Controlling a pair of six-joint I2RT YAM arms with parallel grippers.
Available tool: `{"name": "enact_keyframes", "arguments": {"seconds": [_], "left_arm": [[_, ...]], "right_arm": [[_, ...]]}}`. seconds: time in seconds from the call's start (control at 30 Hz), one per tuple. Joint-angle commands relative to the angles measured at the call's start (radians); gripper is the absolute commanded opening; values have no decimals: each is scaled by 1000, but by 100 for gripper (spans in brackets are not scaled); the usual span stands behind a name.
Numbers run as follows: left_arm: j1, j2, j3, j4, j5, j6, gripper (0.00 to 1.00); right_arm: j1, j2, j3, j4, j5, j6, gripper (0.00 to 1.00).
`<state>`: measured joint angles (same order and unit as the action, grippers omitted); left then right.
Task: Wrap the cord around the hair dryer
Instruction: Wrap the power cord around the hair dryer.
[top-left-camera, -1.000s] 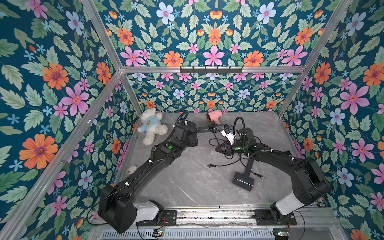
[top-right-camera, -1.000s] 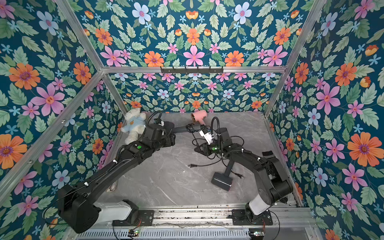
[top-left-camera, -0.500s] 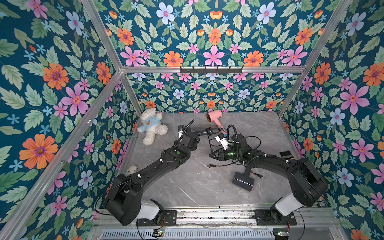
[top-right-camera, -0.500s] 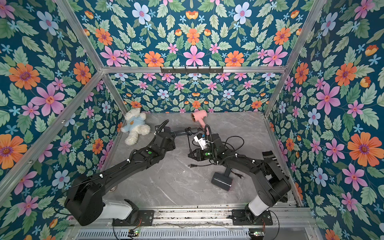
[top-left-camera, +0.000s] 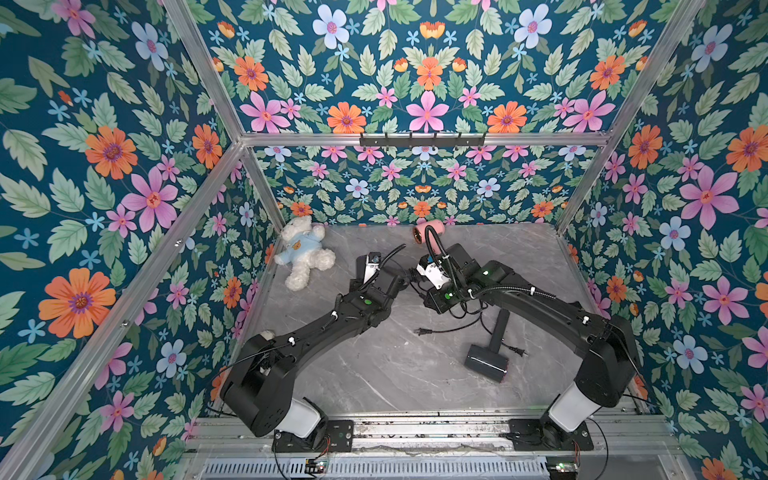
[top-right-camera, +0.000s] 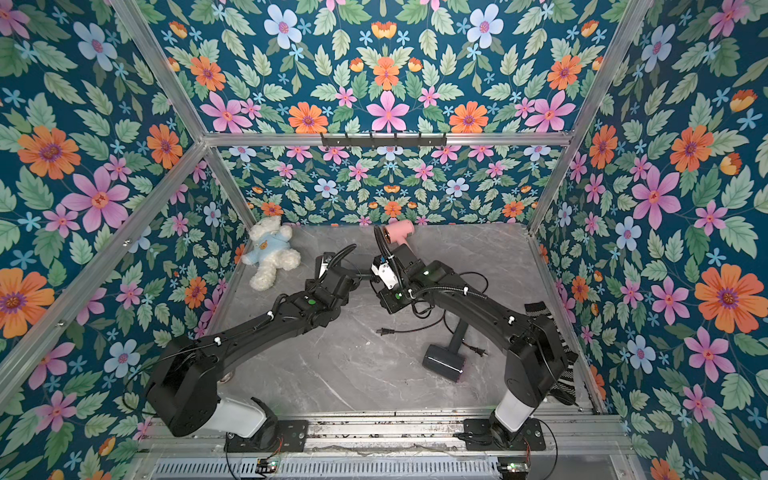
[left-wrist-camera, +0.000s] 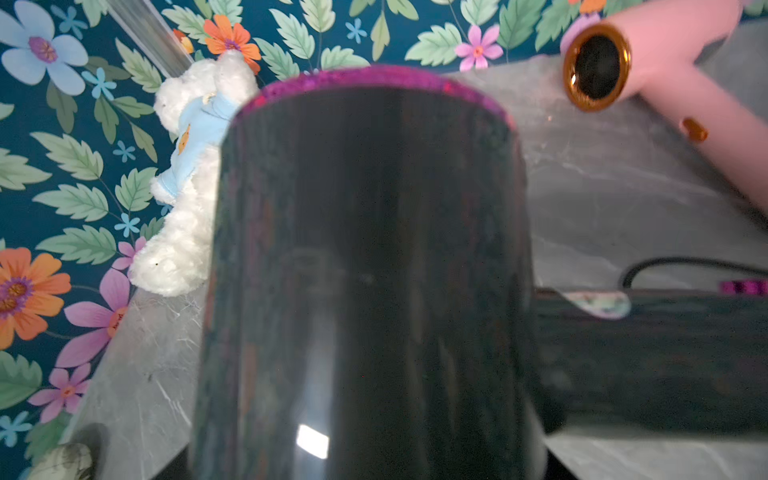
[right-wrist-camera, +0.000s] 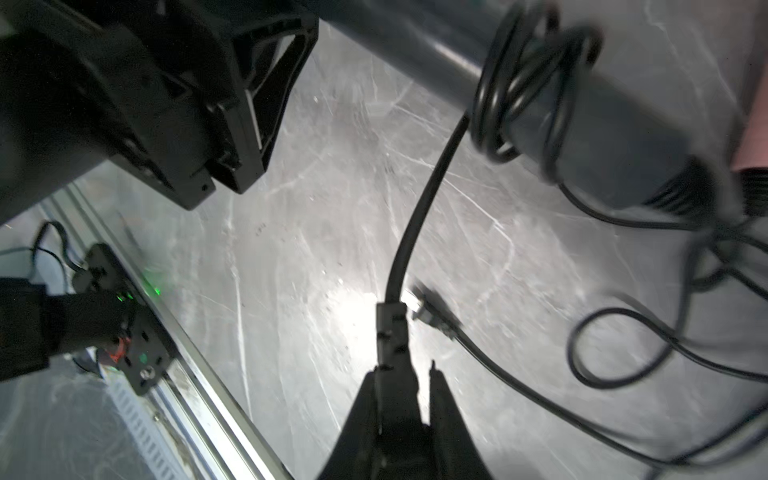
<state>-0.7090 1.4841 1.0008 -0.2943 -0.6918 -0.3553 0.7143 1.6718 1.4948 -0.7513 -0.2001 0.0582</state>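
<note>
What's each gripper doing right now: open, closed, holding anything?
Left gripper: closed, holding the dark hair dryer.
Right gripper: closed, pinching the black cord that runs up to the loops on the dryer's handle.

The hair dryer is dark with a magenta rim on its barrel. It is held near the desk's middle, toward the back edge, with its handle pointing sideways. The black cord loops several times around the grey handle, then curves to the right pincer, which pinches it.
</note>
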Motion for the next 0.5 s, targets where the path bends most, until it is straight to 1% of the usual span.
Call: {"name": "enact_keyframes", "arguments": {"seconds": [0.0,0.07,0.17,0.23,0.3,0.4,0.47], "left_arm": [[-29,13,6,-72,-21,162,0],[-48,4,-4,-94,34,199,0],[-70,-45,-43,-91,178,267,0],[-72,-89,-65,-88,302,298,0],[-72,-149,-99,-67,433,333,0],[-72,-232,-139,-37,574,364,0],[-72,-287,-169,7,662,379,0]], "right_arm": [[-2,33,95,-264,69,-174,0],[-14,54,161,-332,65,-220,0],[-33,53,198,-370,43,-319,0],[-53,41,201,-376,13,-376,0],[-80,18,191,-365,-39,-426,0],[-119,-4,188,-364,-132,-464,0],[-128,-58,180,-363,-181,-494,0]]}}
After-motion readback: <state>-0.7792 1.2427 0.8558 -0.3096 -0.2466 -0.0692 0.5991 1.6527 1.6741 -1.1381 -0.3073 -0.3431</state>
